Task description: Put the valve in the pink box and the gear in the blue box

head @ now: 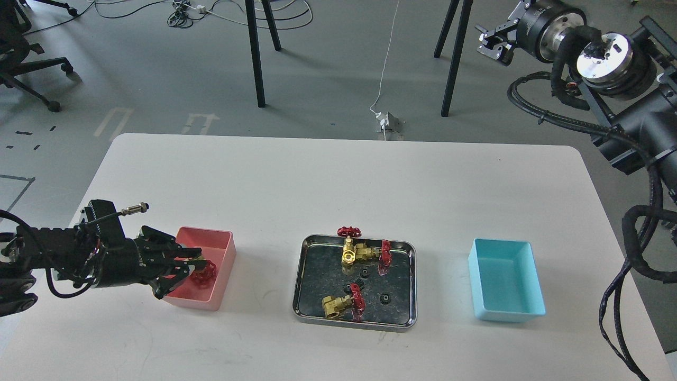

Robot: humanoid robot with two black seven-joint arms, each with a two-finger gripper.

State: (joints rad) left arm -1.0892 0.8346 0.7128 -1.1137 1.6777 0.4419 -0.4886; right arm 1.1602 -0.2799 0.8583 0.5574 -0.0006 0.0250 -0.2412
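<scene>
Head view: left gripper (197, 264) grasps the valve (204, 272) above the pink box (222, 253). Right gripper (489, 41) is raised beyond the table; its state is indiscernible. Gear (386, 299) lies in the tray (353, 319); blue box (534, 286) sits at right.

Three containers in a row across the table (338, 174), left to right.

The pink box (219, 254) sits at the left, the tray (301, 296) in the middle, the blue box (523, 312) at the right, each well apart from the next. A valve (205, 271) is in the pink box, with the left gripper (193, 264) reaching over that box's left wall around it. In the tray lie more valves (two at the back, one at the front left) and a gear (386, 298) at the front right. The right gripper (489, 42) is beyond the table's far right corner.
</scene>
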